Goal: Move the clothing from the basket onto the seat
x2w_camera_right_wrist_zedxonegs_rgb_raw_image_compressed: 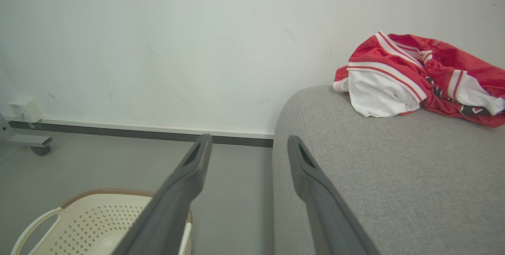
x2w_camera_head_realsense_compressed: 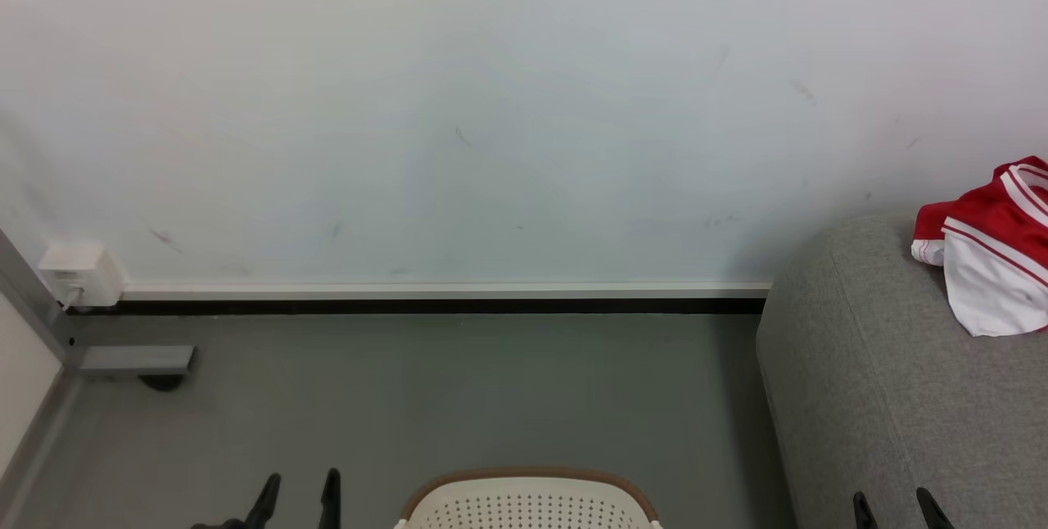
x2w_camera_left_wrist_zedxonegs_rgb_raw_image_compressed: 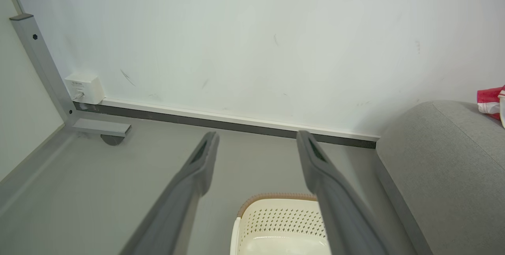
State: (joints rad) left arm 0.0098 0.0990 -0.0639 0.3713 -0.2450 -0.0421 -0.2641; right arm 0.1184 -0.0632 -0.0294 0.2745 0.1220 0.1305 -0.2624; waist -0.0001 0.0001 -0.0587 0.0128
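Observation:
Red garments with white stripes and panels, the clothing [x2w_camera_head_realsense_compressed: 995,250] [x2w_camera_right_wrist_zedxonegs_rgb_raw_image_compressed: 418,75] [x2w_camera_left_wrist_zedxonegs_rgb_raw_image_compressed: 489,101], lie bunched on the grey sofa seat [x2w_camera_head_realsense_compressed: 884,382] [x2w_camera_right_wrist_zedxonegs_rgb_raw_image_compressed: 394,168] [x2w_camera_left_wrist_zedxonegs_rgb_raw_image_compressed: 446,160] against the wall. The cream perforated basket [x2w_camera_head_realsense_compressed: 528,500] [x2w_camera_left_wrist_zedxonegs_rgb_raw_image_compressed: 280,223] [x2w_camera_right_wrist_zedxonegs_rgb_raw_image_compressed: 90,223] with its brown rim stands on the floor left of the seat; the part of its inside that shows holds nothing. My left gripper [x2w_camera_head_realsense_compressed: 299,484] [x2w_camera_left_wrist_zedxonegs_rgb_raw_image_compressed: 256,140] is open left of the basket. My right gripper [x2w_camera_head_realsense_compressed: 896,500] [x2w_camera_right_wrist_zedxonegs_rgb_raw_image_compressed: 248,144] is open over the seat's left end, with nothing between its fingers.
A white wall with a dark skirting strip [x2w_camera_head_realsense_compressed: 442,305] runs behind. A white socket box [x2w_camera_head_realsense_compressed: 80,273] and a grey metal frame foot with a caster [x2w_camera_head_realsense_compressed: 139,361] stand at the far left. Grey floor [x2w_camera_head_realsense_compressed: 426,398] lies between frame and sofa.

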